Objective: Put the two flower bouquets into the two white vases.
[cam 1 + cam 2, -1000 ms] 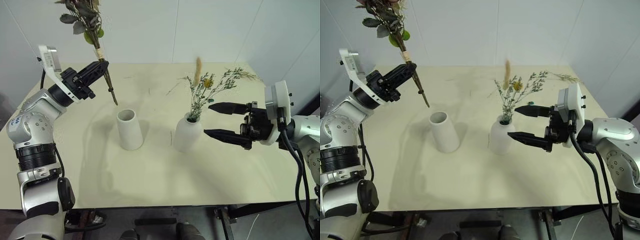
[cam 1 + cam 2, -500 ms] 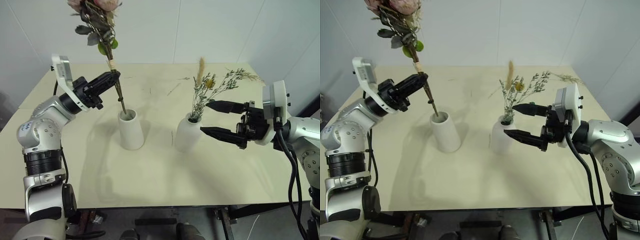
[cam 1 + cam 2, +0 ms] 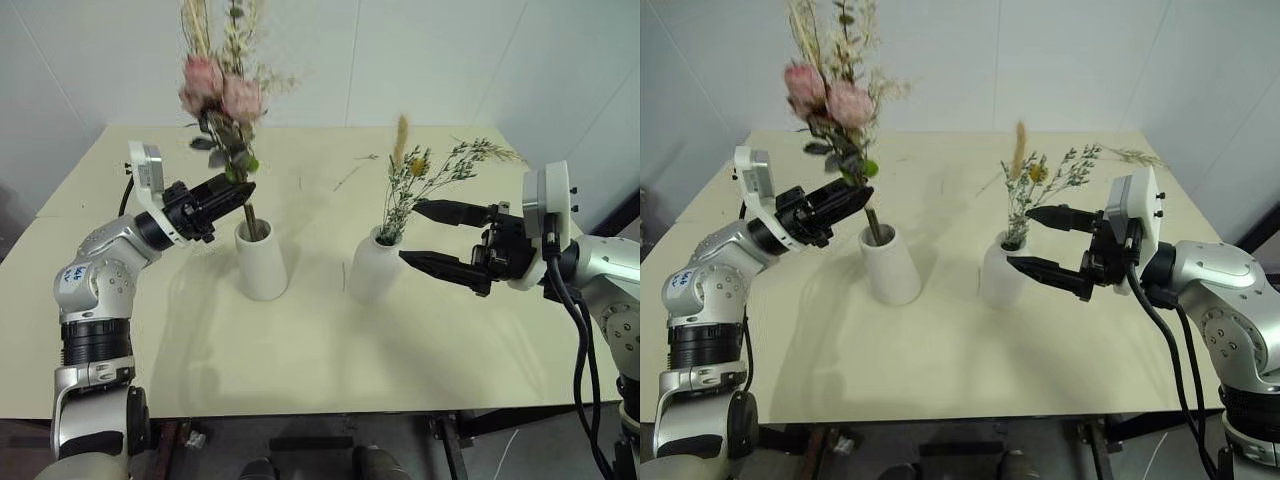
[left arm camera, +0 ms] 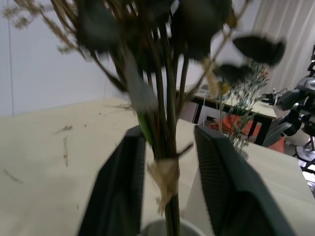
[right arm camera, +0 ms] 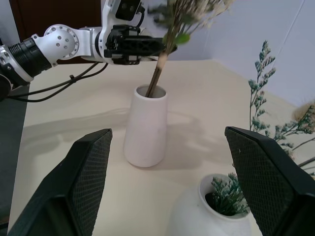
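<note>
- Pink-bloom bouquet (image 3: pixel 222 95): upright, stem ends down inside the mouth of the wide-mouthed cone vase (image 3: pixel 262 262), blooms and dark leaves well above the rim.
- Wispy green bouquet (image 3: pixel 420 175) with tan plume: seated in the narrow-necked bottle vase (image 3: pixel 374 272), sprigs leaning toward the robot's right.
- Both vases upright on the counter (image 3: pixel 330 340), near each other but apart; a few loose twigs (image 3: pixel 348 178) behind them.
- Left gripper (image 3: pixel 246 192): fingers parted on either side of the stem bundle just above the vase rim, a gap showing on one side in the wrist view, so bracketing rather than clamping.
- Right gripper (image 3: pixel 410 233): fingers spread wide and empty, just beside the bottle vase and the wispy stems, touching neither as far as can be told.
- Handling, as a judgement: pink bundle light but top-heavy, stems stiff and bound by a raffia tie (image 4: pixel 165 174); best taken at or just under that tie, never by the blooms.
- Likely brittle dried material; squeezing gently advised.
- Cone vase probably light and easy to tip with a sideways push on the stems.
- Wispy sprigs thin and springy; taking hold low, near the neck, advised.
</note>
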Action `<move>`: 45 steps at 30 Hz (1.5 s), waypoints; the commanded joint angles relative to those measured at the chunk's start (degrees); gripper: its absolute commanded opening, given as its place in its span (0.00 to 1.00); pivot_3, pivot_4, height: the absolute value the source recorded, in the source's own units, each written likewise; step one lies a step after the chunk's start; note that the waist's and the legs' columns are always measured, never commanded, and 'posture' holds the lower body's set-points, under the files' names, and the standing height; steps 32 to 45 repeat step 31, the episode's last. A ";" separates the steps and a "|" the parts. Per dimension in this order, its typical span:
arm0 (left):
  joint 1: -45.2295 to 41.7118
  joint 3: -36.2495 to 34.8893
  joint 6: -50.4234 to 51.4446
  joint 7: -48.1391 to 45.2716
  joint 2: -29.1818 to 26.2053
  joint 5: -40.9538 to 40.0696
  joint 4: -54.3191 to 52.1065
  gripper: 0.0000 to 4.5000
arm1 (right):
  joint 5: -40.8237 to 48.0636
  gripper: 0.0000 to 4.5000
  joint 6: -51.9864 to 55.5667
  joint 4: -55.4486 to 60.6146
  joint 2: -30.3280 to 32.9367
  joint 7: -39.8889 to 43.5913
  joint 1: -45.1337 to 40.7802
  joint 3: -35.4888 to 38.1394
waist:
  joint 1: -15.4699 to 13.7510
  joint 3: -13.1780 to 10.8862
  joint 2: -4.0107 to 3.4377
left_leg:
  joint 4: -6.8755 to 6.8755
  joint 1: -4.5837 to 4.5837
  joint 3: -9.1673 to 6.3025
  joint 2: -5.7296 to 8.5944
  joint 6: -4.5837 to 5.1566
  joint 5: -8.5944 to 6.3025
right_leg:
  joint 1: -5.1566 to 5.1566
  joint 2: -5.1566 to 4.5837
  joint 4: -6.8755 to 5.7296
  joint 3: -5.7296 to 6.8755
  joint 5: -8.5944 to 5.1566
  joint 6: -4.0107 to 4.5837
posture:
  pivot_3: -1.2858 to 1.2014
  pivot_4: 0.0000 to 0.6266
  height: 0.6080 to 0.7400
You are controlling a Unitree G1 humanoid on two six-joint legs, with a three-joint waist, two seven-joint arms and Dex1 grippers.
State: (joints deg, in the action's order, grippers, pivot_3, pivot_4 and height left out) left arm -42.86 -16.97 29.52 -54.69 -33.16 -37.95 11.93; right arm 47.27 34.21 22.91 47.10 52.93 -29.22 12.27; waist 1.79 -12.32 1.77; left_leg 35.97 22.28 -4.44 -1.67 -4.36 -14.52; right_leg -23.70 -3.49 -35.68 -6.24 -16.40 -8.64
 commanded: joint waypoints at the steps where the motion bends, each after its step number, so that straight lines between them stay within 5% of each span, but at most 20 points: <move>1: 0.50 -1.58 -0.64 -0.80 -3.00 -0.43 -3.27 0.65 | 1.28 0.87 -0.58 1.70 0.12 -0.14 -0.06 2.29 | 0.02 0.00 0.00 | 0.00 0.00 0.00 0.00 0.00 0.00 | 0.00 0.00 0.00 0.00 0.00 0.00 | 0.52 0.24 1.00; 5: 2.49 1.92 -6.22 -7.34 -10.35 5.71 -0.81 0.92 | 0.56 0.87 -1.38 0.65 -0.25 0.33 -0.44 1.69 | 0.16 0.00 0.00 | -0.03 0.00 0.01 0.00 0.01 -0.01 | 0.00 0.00 0.05 0.00 -0.01 0.02 | 0.52 0.24 1.00; 16: -1.40 6.52 -19.72 -20.96 -20.25 14.17 10.42 0.92 | -1.74 0.87 -3.03 -2.88 1.36 4.00 -1.18 1.65 | -0.07 0.00 -0.01 | -0.06 0.05 0.01 0.00 0.05 -0.03 | 0.00 0.00 0.15 0.03 -0.05 0.09 | 0.52 0.24 1.00; 29: 0.73 3.48 -16.46 -27.40 -21.19 8.96 7.45 0.92 | -8.84 0.87 -10.08 -7.97 9.42 11.54 7.53 8.72 | 0.25 -0.02 -0.03 | -0.05 -0.02 0.12 -0.01 0.28 -0.17 | 0.00 0.00 0.08 -0.02 -0.10 0.08 | 0.52 0.24 1.00; 45: 0.27 3.32 -16.52 -26.70 -20.77 8.74 7.48 0.92 | -8.99 0.87 -10.46 -8.40 9.78 11.84 7.53 9.26 | 0.32 -0.02 -0.03 | -0.01 -0.03 0.12 -0.04 0.28 -0.17 | 0.00 0.02 0.04 -0.02 -0.10 0.09 | 0.52 0.24 1.00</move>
